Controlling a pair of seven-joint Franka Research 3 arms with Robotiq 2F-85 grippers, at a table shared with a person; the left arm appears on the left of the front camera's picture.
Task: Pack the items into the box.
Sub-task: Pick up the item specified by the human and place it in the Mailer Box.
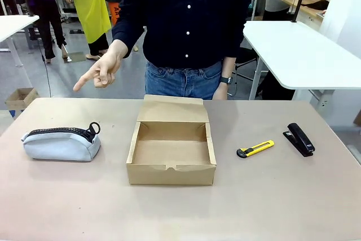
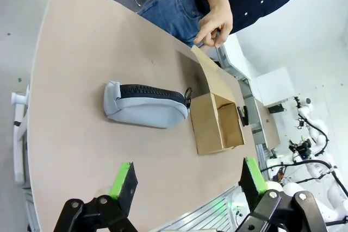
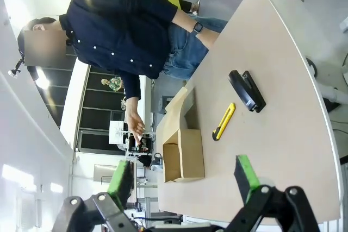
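1. Front view: the box (image 1: 171, 174) sits in the middle of the bench (image 1: 180, 213). Its lid (image 1: 172, 109) is folded back on the far side, toward the person, so the mouth faces up. The inside is bare; nothing is packed yet.
2. The pouch (image 1: 61, 144) lies on the bench to the robot's left of the box and apart from it, zipper on top, loop end toward the box.
3. The knife (image 1: 255, 149) lies flat to the robot's right of the box, between it and a stapler (image 1: 299, 139), touching neither.
4. Judgement: with items on each side of the box, the layout looks meant for each arm to take the items on its own side. The stapler looks like another item to pack.
5. The person's hand (image 1: 103, 71) is raised beyond the far edge with a finger stretched toward the pouch side. It reads as a cue, but I cannot tell exactly what it picks out.
6. Left gripper (image 2: 187, 173): released, jaws wide, nothing between them, high above the bench with the pouch and box ahead of it.
7. Right gripper (image 3: 184, 172): released too, empty, high up, with the knife, stapler and box ahead.
8. Judgement: the task is at its start. The soft pouch will sag, so grip it across the middle. The slim knife lies low and needs a careful pinch across its width.
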